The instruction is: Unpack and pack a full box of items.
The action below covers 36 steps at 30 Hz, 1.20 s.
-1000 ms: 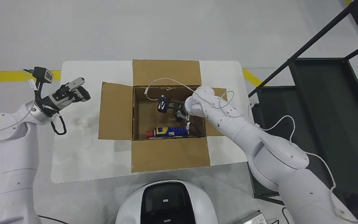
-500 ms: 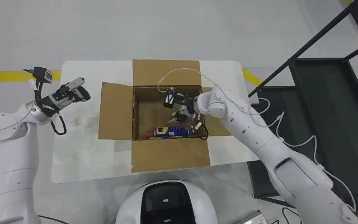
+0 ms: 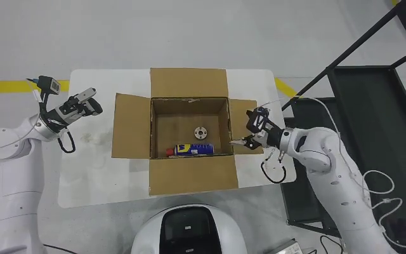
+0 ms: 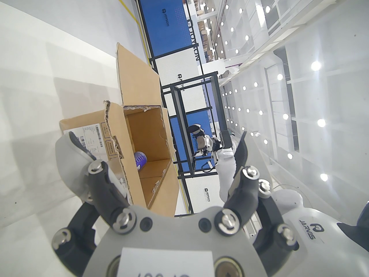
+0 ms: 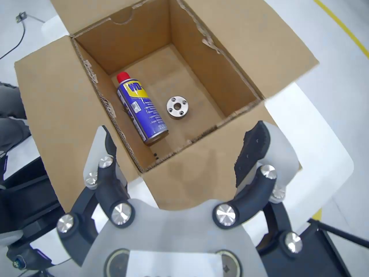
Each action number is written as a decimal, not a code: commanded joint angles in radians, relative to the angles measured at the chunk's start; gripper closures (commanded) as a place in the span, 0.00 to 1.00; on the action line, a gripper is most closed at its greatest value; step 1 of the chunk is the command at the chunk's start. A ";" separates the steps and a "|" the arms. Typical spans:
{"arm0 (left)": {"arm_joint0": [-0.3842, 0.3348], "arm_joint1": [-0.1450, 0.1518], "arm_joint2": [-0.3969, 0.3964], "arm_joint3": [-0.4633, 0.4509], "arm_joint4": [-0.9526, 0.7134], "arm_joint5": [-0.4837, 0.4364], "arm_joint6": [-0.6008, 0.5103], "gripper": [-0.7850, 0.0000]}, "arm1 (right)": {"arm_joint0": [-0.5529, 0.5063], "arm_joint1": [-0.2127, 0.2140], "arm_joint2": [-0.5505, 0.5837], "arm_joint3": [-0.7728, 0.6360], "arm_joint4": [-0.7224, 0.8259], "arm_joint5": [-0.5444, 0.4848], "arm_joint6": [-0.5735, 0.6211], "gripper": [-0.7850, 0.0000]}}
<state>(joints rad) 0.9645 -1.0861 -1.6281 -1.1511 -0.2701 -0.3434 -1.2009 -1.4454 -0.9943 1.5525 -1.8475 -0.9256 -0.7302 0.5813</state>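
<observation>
With the fingers [image 5: 253,148] of the right gripper [image 3: 238,144] spread, we should move away to the right, leaving the round metal flange [image 5: 178,107] in the brown cardboard box [image 5: 201,59] with the blue spray can [image 5: 142,108].

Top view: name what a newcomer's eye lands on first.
The open cardboard box in the middle of the white table draws the eye, flaps spread wide. On its floor lie a blue spray can and, apart from it, a round metal flange. The right gripper hangs open over one side flap.
</observation>
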 commanded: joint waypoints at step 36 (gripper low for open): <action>0.000 0.000 0.000 0.000 0.000 0.000 0.000 0.00 | 0.038 0.005 0.027 0.526 -0.007 0.137 -0.025 0.00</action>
<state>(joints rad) 0.9645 -1.0861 -1.6281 -1.1511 -0.2701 -0.3434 -1.2009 -1.4223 -0.9878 1.5948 -1.3429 -0.9322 -0.5890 0.5605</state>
